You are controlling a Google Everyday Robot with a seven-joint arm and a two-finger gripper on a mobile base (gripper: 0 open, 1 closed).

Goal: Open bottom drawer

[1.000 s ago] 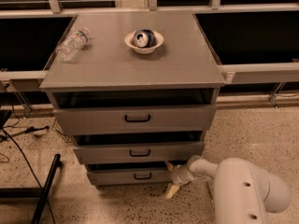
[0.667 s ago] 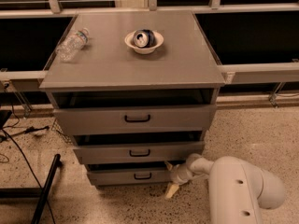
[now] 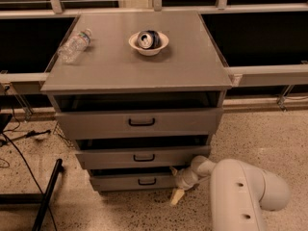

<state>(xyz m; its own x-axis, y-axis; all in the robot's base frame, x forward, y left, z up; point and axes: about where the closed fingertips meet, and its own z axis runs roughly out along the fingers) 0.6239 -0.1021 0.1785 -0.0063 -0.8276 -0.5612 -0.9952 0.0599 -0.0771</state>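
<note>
Camera view: nearest, the white arm (image 3: 240, 191) reaches in from bottom right, with the gripper (image 3: 178, 192) low at the right end of the bottom drawer (image 3: 120, 182); it is open and grips nothing. That drawer sits lowest in the cabinet, a dark gap above its front and contents hidden, under the middle drawer (image 3: 110, 158) and top drawer (image 3: 96, 124). Farther back on the cabinet top (image 3: 144, 76), a white bowl (image 3: 163, 42) holds a can (image 3: 147, 39), and a plastic bottle (image 3: 74, 44) lies left.
</note>
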